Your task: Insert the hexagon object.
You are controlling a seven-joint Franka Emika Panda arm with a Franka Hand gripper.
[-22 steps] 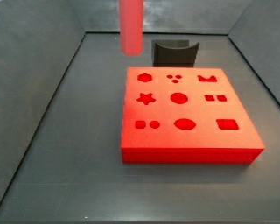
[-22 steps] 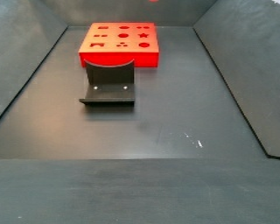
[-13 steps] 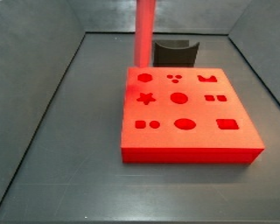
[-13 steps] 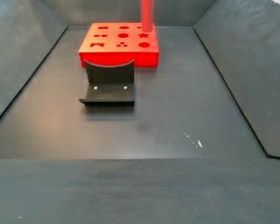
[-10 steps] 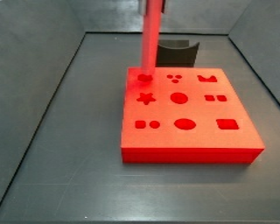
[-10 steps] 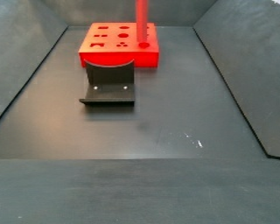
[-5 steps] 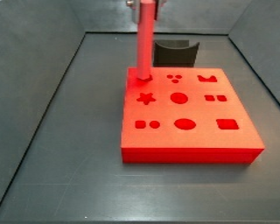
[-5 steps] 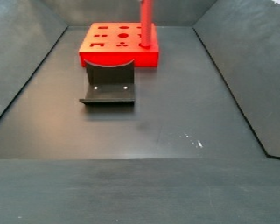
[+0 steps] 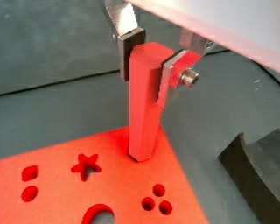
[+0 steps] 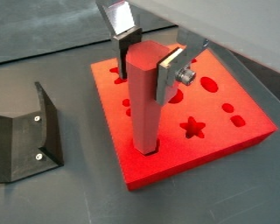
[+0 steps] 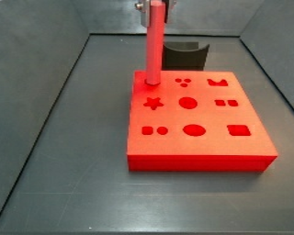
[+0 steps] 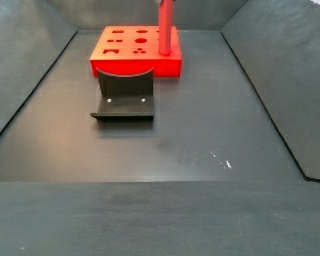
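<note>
My gripper (image 9: 152, 59) is shut on the hexagon object (image 9: 143, 109), a long salmon rod held upright. Both wrist views show the silver fingers (image 10: 175, 66) clamping its upper end (image 10: 147, 96). The rod's lower end stands on the top of the bright-red block (image 10: 219, 118), at a hole near one corner; how deep it sits I cannot tell. In a side view the rod (image 11: 151, 46) stands over the block's back left corner (image 11: 198, 128), with the gripper (image 11: 153, 5) at the frame's upper edge. In a side view (image 12: 164, 25) only the rod shows; the gripper is out of frame.
The dark fixture (image 11: 183, 53) stands on the floor just behind the block, and shows in the other views (image 12: 124, 95) (image 10: 20, 140) (image 9: 262, 166). Several shaped holes, such as a star (image 11: 151, 103), cover the block top. Grey walls enclose the floor.
Over the last two seconds the rod came down over the block's back left corner. In the last half second it has barely moved.
</note>
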